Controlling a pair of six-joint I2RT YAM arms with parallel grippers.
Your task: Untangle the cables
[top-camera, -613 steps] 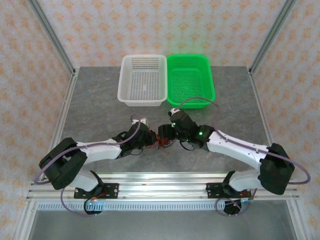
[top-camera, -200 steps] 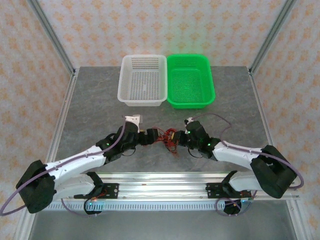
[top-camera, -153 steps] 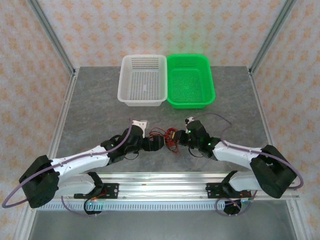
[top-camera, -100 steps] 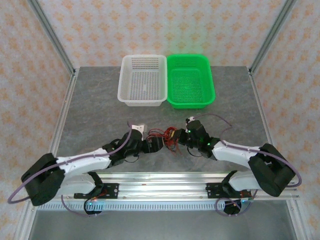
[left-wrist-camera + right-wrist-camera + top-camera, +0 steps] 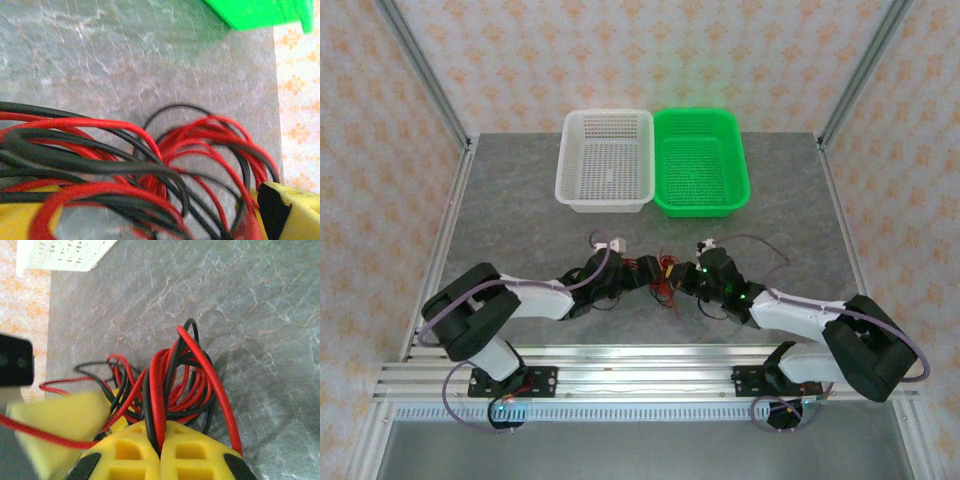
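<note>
Thin, glossy red and black cables (image 5: 662,274) lay looped in a tangle on the grey marbled desk (image 5: 520,220), near its middle. The right end effector (image 5: 684,281) pinched several strands between yellow pads (image 5: 125,455). The left end effector was fully open. It had edged right toward the bundle.

Top view: cables (image 5: 663,272) too small to count strands | left wrist: nearest loops blurred, cables cut by left and bottom edges | green basket (image 5: 260,12) beyond cables: cut by top edge
</note>
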